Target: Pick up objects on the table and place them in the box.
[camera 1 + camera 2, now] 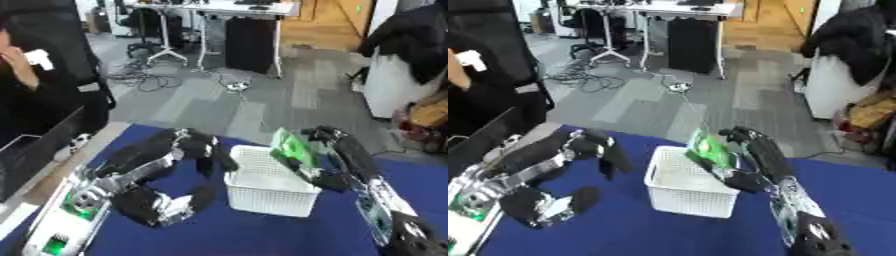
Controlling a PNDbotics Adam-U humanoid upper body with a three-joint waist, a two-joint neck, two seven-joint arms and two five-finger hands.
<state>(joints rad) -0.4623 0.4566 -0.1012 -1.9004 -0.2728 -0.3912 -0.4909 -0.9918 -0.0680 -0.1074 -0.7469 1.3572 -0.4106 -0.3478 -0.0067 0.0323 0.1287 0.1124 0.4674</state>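
A white mesh box [262, 187] stands on the blue table [227, 235]. My right hand [328, 140] comes in from the right and holds a green packet [293, 147] over the box's far right corner, fingers curled round it. Left of the box, my left hand [199, 150] hangs with its fingers pointing down and relaxed, holding nothing. Below the fingers is the hand's black and white thumb.
The table's far edge runs just behind the box. A dark monitor [39, 150] stands at the table's left edge. A person in black sits at the far left. Desks and cables fill the floor beyond.
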